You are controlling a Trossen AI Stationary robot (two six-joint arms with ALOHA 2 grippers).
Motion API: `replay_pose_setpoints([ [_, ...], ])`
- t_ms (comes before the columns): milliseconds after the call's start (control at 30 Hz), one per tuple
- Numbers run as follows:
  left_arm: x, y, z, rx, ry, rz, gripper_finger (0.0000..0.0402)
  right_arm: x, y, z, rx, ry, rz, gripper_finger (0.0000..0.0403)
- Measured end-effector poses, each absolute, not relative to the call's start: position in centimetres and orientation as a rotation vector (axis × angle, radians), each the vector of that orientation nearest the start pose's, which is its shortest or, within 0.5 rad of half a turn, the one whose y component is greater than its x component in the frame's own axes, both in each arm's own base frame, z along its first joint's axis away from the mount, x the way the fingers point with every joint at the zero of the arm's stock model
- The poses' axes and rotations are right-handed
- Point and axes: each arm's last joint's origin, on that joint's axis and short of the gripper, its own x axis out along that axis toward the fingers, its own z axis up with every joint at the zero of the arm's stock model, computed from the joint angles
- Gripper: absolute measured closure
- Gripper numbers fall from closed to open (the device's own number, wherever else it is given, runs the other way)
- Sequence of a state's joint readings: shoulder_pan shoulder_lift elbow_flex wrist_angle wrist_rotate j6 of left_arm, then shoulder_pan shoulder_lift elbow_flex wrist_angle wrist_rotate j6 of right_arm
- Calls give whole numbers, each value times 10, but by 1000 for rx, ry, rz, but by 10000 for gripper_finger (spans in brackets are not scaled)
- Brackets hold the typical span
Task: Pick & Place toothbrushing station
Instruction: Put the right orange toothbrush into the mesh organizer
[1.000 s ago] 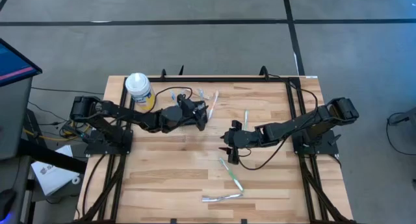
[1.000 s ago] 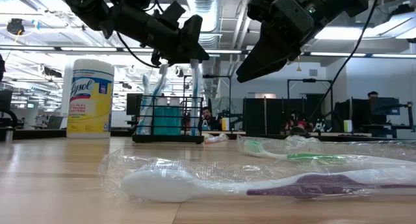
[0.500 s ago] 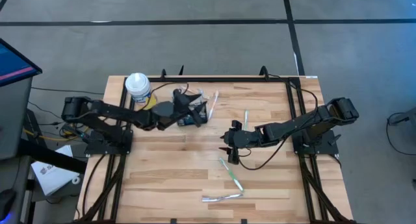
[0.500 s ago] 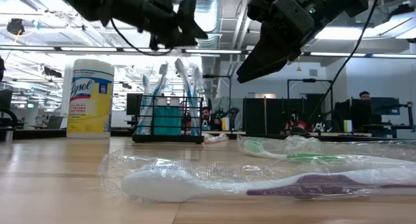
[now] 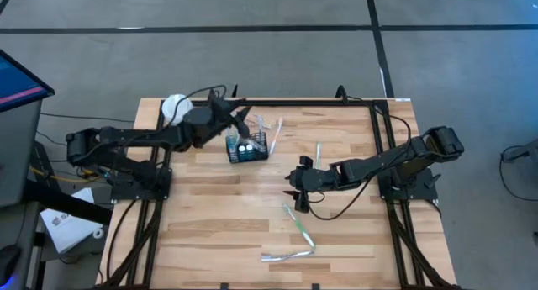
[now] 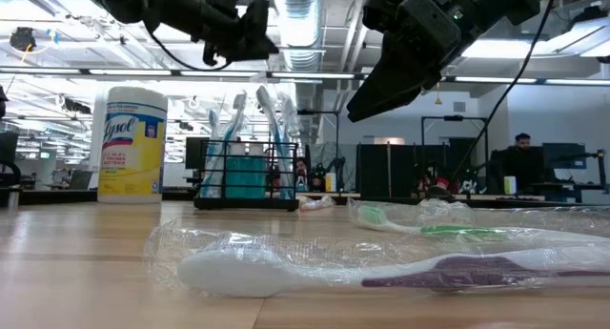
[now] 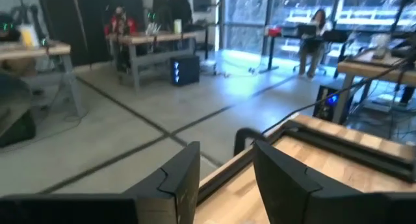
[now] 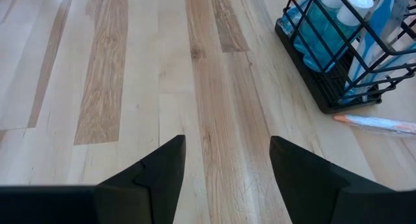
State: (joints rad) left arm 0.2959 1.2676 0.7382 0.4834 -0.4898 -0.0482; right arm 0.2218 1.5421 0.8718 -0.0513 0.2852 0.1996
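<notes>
Reading "Lysol" on yellow canister (image 6: pixel 132 143); left pincer (image 5: pixel 239 116) parted, right pincer (image 5: pixel 296 186) wide, both empty

Small black wire-mesh caddy (image 5: pixel 247 147) stood on wooden surface (image 5: pixel 210 223) nr far edge, yellow canister w/ white lid (image 5: pixel 174 109) to its left; two wrapped toothbrushes (image 5: pixel 298 226) lay nr front edge.

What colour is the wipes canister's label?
Yellow, on the canister with a white lid; the low view shows it best.
</notes>
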Motion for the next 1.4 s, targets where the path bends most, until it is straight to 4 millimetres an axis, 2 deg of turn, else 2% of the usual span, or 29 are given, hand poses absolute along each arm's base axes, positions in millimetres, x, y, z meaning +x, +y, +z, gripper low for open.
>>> replay_pose_setpoints([
  [333,258,153,285,-75,154,857,270,308,61,199,-34,691,-114,189],
  [600,272,201,266,-135,340,852,270,308,60,199,-82,694,-98,189],
  [933,281,267,256,-226,571,838,270,308,58,199,-152,702,-79,189],
  [1200,292,299,237,-240,723,725,270,307,45,195,-183,755,-106,189],
  [1400,300,310,227,-183,791,666,270,304,37,192,-178,806,-129,189],
])
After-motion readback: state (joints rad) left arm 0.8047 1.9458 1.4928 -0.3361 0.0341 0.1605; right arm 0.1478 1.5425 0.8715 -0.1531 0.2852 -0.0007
